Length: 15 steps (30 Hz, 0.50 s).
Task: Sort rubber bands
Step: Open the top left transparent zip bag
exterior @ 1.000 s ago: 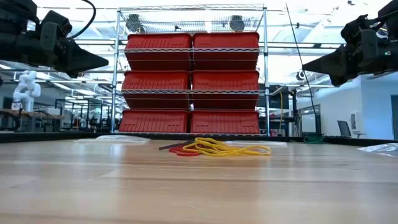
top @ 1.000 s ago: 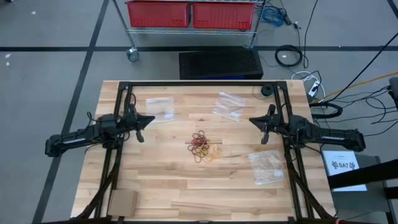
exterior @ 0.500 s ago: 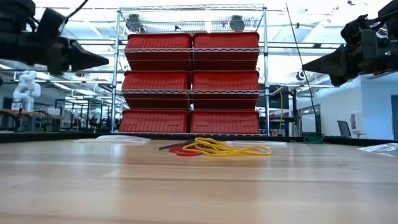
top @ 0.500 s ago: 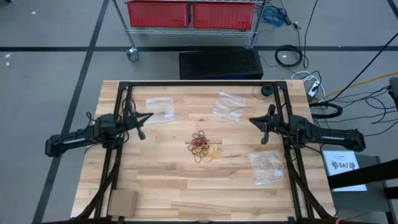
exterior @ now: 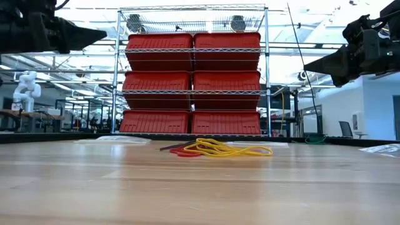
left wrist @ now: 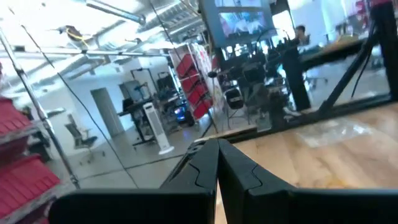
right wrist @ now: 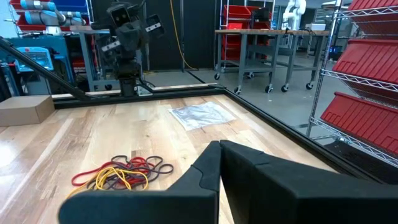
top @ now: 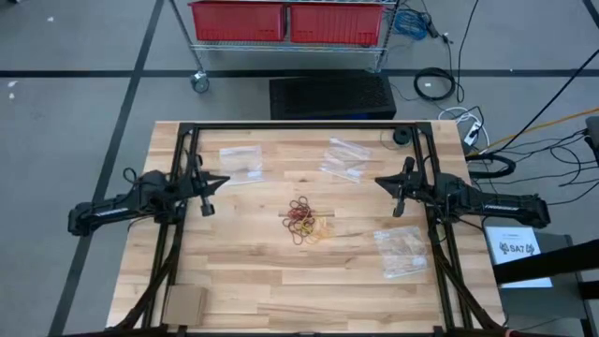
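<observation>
Looking straight down, I see the rubber bands (top: 307,220) lying in one tangled pile of red, yellow and dark loops near the middle of the table (top: 262,281), untouched and in the same spot as a second ago. My left gripper (top: 217,182) hangs over the left side of the table, well apart from the pile, its fingers pressed together and holding nothing. Compared with a second ago it has turned: its tip then pointed toward the table's centre, and the wrist has since rolled, so in the level view it now sits higher against the picture's top edge. In the left wrist view the fingers (left wrist: 205,168) meet in a closed point, and the camera looks out tilted across the room.

My right gripper (top: 380,182) has not moved over that second; it waits over the right side, fingers together and empty, with the pile on the wood ahead of it in its wrist view.

Three clear plastic bags (top: 240,161) lie flat around the pile, unchanged.
</observation>
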Tool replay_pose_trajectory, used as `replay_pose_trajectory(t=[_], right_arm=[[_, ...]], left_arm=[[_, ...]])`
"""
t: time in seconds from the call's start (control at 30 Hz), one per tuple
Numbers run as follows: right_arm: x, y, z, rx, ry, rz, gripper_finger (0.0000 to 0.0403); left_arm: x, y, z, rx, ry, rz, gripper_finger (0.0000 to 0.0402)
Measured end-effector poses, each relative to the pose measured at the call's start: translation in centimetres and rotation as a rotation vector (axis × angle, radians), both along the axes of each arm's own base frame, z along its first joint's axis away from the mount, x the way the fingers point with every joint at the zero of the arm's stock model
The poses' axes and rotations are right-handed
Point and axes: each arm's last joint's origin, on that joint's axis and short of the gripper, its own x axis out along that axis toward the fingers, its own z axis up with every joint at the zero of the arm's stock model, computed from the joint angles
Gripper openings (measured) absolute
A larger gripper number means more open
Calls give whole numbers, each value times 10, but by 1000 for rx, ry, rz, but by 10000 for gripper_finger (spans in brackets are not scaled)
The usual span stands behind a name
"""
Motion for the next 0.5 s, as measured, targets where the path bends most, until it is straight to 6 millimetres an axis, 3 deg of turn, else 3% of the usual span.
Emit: replay_pose_trajectory(t=[0.33,0.5], right_arm=[[0,0,0,0,0,0,0],[0,0,0,0,0,0,0]], left_arm=[[3,2,-11,-202,77,29,13],[7,4,-22,-167,165,77,13]])
